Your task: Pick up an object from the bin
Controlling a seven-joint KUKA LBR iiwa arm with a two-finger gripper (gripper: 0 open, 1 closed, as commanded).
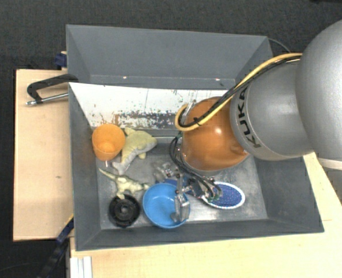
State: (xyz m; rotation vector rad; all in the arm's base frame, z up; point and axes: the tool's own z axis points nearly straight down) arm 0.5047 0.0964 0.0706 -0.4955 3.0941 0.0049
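Jaws sit at the right rim of the blue bowl (158, 204) by the front wall of the bin (81, 155), can't tell if they're pinching it. Rim's probably the easiest bit to grab.

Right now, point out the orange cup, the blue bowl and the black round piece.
orange cup (107, 142): camera view, inside wall.
blue bowl (157, 206): camera view, inner floor.
black round piece (124, 211): camera view, centre.
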